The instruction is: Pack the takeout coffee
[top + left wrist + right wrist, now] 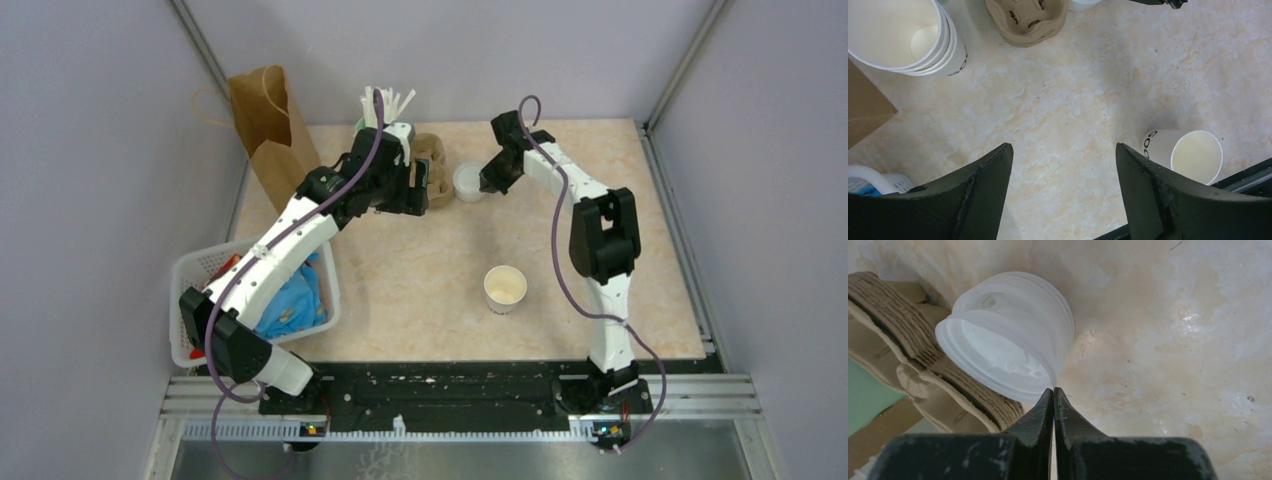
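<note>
The takeout coffee cup [505, 288] stands open-topped near the table's middle, dark lettering on its side [1193, 155]. A stack of white plastic lids [467, 181] sits at the back beside the brown carrier trays [432, 160]. My right gripper [487, 183] is at the stack's right side. Its jaws [1053, 390] are pressed together on the rim of the front lid [998, 355], which tilts toward the camera. My left gripper [1063, 147] [415, 190] hangs open over bare table, with nothing between its fingers, left of the lids.
A stack of lidless paper cups [908, 40] stands by the carrier trays [1025, 22]. A brown paper bag [270, 125] stands at the back left, white straws [385, 105] behind the left arm. A white basket [200, 270] with blue cloth sits at the left edge.
</note>
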Action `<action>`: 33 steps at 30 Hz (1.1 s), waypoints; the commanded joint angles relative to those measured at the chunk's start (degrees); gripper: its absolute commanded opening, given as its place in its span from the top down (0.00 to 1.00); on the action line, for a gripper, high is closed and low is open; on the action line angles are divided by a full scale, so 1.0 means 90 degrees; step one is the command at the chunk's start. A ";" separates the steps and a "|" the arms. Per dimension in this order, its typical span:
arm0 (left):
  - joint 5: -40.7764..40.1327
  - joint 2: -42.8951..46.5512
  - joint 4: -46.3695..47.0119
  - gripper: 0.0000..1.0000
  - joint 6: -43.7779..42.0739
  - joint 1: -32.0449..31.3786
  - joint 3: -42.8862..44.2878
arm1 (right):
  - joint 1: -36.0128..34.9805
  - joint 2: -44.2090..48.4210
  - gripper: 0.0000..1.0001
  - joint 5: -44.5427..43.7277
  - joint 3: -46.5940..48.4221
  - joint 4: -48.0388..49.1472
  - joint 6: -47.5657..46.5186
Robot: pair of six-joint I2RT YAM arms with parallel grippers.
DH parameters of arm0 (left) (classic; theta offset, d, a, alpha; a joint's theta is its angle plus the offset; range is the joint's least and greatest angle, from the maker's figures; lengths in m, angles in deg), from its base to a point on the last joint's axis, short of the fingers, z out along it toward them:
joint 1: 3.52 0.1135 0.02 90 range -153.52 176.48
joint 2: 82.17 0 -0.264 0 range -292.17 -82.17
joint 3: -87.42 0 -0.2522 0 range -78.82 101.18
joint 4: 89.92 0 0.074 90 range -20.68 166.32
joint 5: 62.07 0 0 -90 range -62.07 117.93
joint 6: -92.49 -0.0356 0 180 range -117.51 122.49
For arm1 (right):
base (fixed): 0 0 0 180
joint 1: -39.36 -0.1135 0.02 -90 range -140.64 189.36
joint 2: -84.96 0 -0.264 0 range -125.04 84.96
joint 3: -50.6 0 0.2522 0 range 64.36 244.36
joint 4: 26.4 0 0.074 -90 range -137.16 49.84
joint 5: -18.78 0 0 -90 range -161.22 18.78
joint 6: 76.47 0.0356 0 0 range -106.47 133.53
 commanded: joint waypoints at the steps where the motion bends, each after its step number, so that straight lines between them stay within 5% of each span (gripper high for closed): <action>1: 0.0021 0.0166 0.0191 0.18 -0.0076 0.0034 0.0145 | 0.0147 0.0828 1.00 -0.0045 -0.0230 0.0479 0.0104; 20: 0.0221 -0.0138 0.0120 0.18 0.0035 0.0061 0.0525 | 0.0595 0.1003 1.00 0.1915 -0.1170 0.2030 -0.0570; 33: 0.0394 -0.0295 0.0099 0.18 0.0090 0.0063 0.0639 | 0.0713 0.0862 1.00 0.2242 -0.1236 0.1917 -0.0543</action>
